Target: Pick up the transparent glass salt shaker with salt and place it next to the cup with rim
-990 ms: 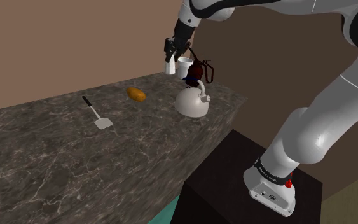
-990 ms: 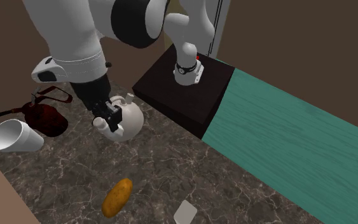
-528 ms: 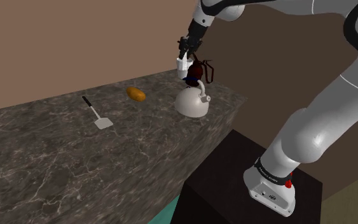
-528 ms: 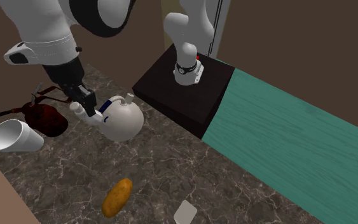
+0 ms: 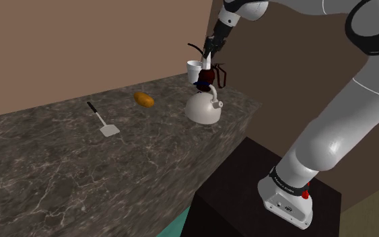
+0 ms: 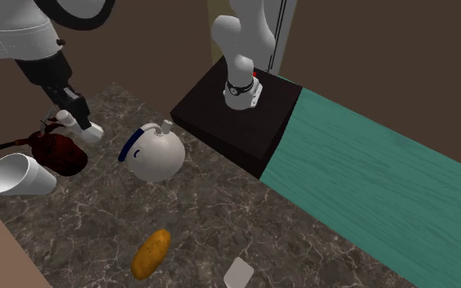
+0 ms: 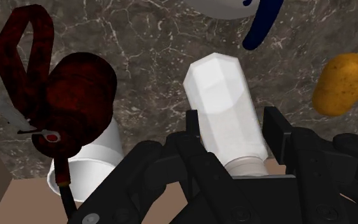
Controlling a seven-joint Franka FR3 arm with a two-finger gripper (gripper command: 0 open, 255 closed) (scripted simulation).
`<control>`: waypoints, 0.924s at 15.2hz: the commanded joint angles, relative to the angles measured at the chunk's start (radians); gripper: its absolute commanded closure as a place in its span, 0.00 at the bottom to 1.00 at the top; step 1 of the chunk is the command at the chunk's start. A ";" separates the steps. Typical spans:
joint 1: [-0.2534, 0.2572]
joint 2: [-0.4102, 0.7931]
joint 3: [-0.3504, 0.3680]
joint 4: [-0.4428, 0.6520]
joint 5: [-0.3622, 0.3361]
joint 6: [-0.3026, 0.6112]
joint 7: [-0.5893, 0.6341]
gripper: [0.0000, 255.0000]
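Note:
My gripper (image 7: 233, 119) is shut on a plain white salt shaker (image 7: 224, 105), whose body sticks out past the fingertips. It hangs above the dark marble counter (image 5: 60, 168), just beside a dark red vessel with a looped handle (image 7: 75, 95). A white cup (image 7: 98, 153) lies partly under that vessel. In the second exterior view the shaker (image 6: 90, 130) is tilted in the gripper (image 6: 76, 117), over the red vessel (image 6: 61, 154), and the cup (image 6: 20, 176) stands upright. In the shoulder view the gripper (image 5: 211, 54) is right at the cup (image 5: 194, 68).
A round white kettle with a blue handle (image 6: 156, 153) sits close by on the counter. A potato (image 5: 144, 99) and a spatula (image 5: 102, 121) lie further along. A brown wall (image 5: 80, 47) backs the counter. The black stand (image 6: 237, 114) and teal floor (image 6: 368, 180) lie beyond the counter edge.
The gripper has carried the shaker away from above the white kettle, toward the red vessel and the cup: rightward in the shoulder view, leftward in the second exterior view.

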 commanded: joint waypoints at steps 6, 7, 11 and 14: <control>-0.079 0.108 -0.089 0.129 0.061 -0.059 -0.179 1.00; -0.092 0.129 -0.100 0.154 0.072 -0.071 -0.204 1.00; -0.151 0.222 -0.140 0.270 0.121 -0.124 -0.301 1.00; -0.204 0.303 -0.163 0.376 0.162 -0.173 -0.367 1.00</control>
